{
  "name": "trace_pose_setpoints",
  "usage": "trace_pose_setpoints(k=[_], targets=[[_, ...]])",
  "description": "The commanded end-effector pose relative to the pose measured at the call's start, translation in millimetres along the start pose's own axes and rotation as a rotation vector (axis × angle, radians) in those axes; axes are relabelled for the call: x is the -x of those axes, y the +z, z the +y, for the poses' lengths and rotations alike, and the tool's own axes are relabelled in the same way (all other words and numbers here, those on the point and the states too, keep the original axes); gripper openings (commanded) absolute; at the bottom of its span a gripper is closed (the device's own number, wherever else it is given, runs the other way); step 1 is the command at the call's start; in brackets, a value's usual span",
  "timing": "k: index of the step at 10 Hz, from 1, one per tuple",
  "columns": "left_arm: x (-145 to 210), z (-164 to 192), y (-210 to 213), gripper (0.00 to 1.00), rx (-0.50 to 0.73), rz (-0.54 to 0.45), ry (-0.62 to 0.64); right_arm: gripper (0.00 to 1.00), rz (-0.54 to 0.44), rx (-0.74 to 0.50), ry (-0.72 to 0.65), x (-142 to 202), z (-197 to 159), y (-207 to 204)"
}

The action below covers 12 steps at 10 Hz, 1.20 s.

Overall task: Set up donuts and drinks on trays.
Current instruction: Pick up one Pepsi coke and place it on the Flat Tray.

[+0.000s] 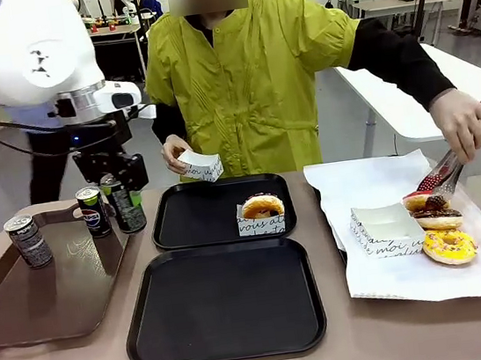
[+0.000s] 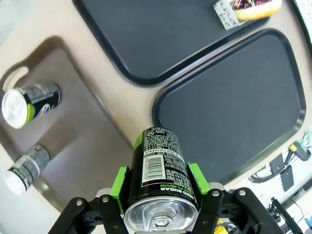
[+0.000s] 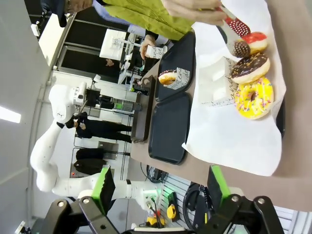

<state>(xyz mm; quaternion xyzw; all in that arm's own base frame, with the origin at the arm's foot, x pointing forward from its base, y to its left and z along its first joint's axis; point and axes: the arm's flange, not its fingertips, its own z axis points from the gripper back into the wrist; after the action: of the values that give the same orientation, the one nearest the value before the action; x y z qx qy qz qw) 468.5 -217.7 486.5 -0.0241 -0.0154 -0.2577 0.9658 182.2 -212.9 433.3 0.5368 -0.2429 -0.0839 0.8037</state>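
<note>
My left gripper [image 1: 125, 195] is shut on a dark green-marked drink can [image 1: 126, 208], held upright over the right edge of the brown tray [image 1: 35, 305]. In the left wrist view the can [image 2: 158, 170] sits between the green pads [image 2: 119, 187]. Two more cans [image 1: 29, 241] [image 1: 93, 211] stand on the brown tray. The far black tray [image 1: 187, 215] holds one boxed donut [image 1: 262, 206]; the near black tray [image 1: 223, 302] is bare. My right gripper [image 3: 161, 187] is open, holding nothing, and faces the yellow donut [image 3: 254, 97] and chocolate donut [image 3: 249, 67].
Across the table a person holds a small white box [image 1: 200, 164] in one hand and tongs [image 1: 444, 173] in the other over three donuts [image 1: 442, 229] on white paper [image 1: 413, 277]. An empty white box [image 1: 387, 230] lies beside them.
</note>
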Motion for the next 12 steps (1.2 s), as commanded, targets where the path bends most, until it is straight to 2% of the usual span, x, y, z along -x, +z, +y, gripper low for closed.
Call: trace_pose_setpoints(k=[1, 6, 8, 10, 11, 12], targets=[[-25, -6, -5, 0.59, -0.017, -0.02, 0.009, 1.0, -0.008, -0.018, 0.013, -1, -1, 0], [-76, -5, -30, 0.59, -0.029, -0.025, 0.028, 1.0, -0.008, -0.018, 0.013, -1, -1, 0], [-73, 5, -30, 0.59, -0.008, -0.014, 0.021, 1.0, -0.008, -0.018, 0.013, -1, -1, 0], [-54, 16, -17, 0.59, 0.007, -0.006, 0.017, 1.0, -0.008, -0.018, 0.013, -1, -1, 0], [-72, 6, -36, 0.59, -0.004, -0.017, 0.022, 1.0, -0.008, -0.018, 0.013, -1, -1, 0], [-72, 6, -36, 0.59, -0.004, -0.017, 0.022, 1.0, -0.008, -0.018, 0.013, -1, -1, 0]])
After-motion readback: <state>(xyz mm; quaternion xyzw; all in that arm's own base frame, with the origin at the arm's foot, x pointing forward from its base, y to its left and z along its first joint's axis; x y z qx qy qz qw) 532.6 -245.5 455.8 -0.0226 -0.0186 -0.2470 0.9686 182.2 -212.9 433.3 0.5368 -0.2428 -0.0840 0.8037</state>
